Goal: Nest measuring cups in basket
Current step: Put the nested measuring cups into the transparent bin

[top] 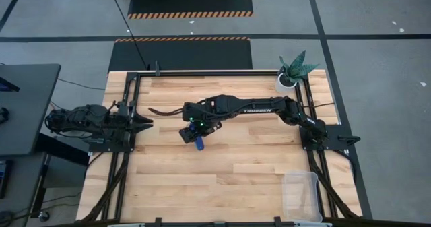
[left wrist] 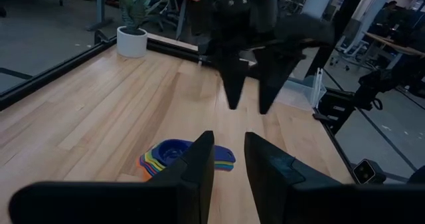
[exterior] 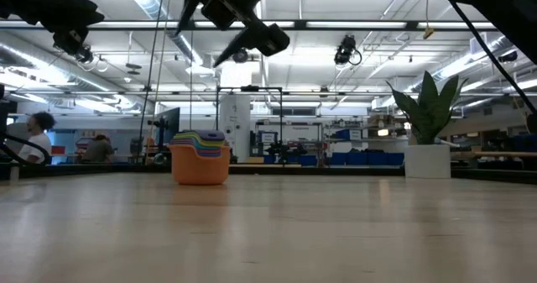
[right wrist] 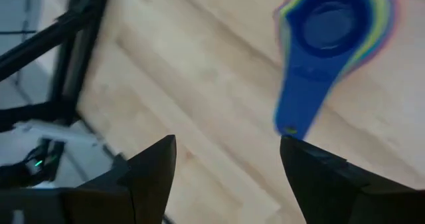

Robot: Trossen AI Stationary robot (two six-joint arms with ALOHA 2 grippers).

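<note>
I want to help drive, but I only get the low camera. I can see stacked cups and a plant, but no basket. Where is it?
Observer: The basket sits in a table corner on the right arm's side, at the other end from the plant.
Operator: Is anything in it?
Observer: It looks empty. All the measuring cups are nested out on the wood, with a dark blue one on top.
Operator: Is the robot holding them?
Observer: No. The right gripper hangs above the stack with its fingers open. The left gripper waits at the table's left edge.
</note>
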